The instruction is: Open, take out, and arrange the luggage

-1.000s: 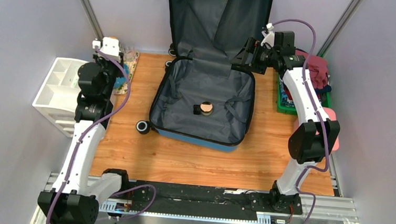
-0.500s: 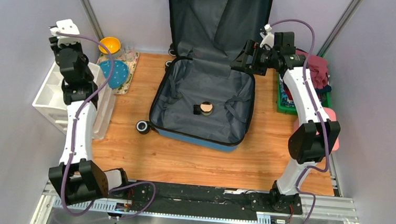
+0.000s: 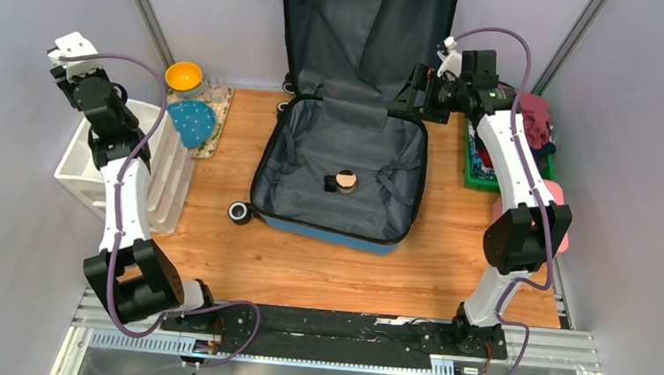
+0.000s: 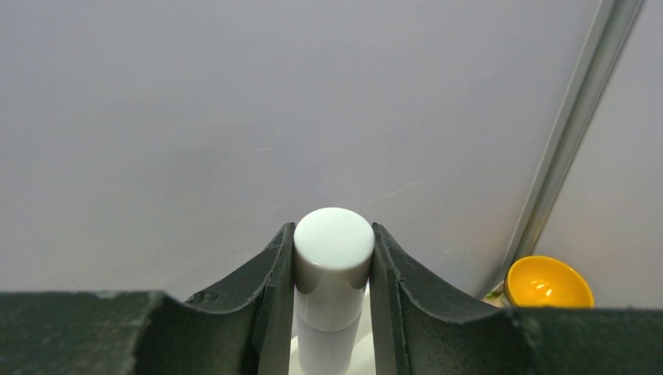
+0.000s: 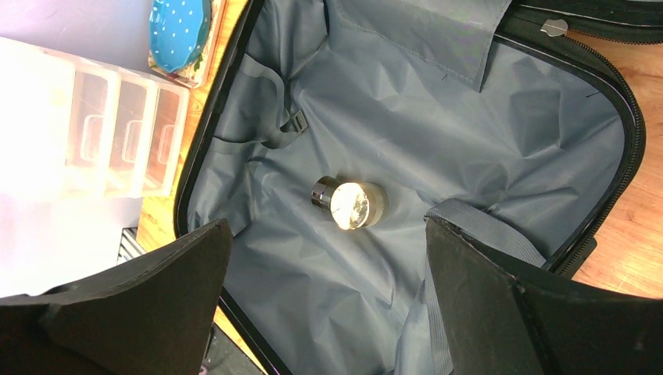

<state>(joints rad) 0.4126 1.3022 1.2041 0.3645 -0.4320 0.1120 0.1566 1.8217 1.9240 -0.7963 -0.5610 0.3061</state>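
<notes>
The luggage [image 3: 350, 136] lies open at the middle of the wood-grain tabletop [image 3: 305, 265], its lid standing up against the back wall. Its lining is dark grey fabric, creased, with flat webbing straps crossing it. A strip of glossy blue shell shows along the near edge, and a black wheel [image 3: 239, 213] sits at the near left corner. One small round jar [image 5: 350, 203] rests on its side on the lining, with a shiny metal-looking end and a dark band.

The right tool [image 5: 325, 222] hovers over the far right corner of the luggage with its black fingers spread wide and nothing between them.

The left tool [image 4: 332, 230] is raised at the far left, above a white plastic organiser [image 3: 93, 149]. It is clamped on one smooth white cylinder [image 4: 334, 266] with a flat, rounded-edge top.

Beyond the organiser sit one glossy yellow bowl [image 3: 183, 76] and one blue, white-dotted piece [image 3: 193, 122]. At the right edge, a green tray [image 3: 479, 178] holds crumpled red cloth [image 3: 532, 118].
</notes>
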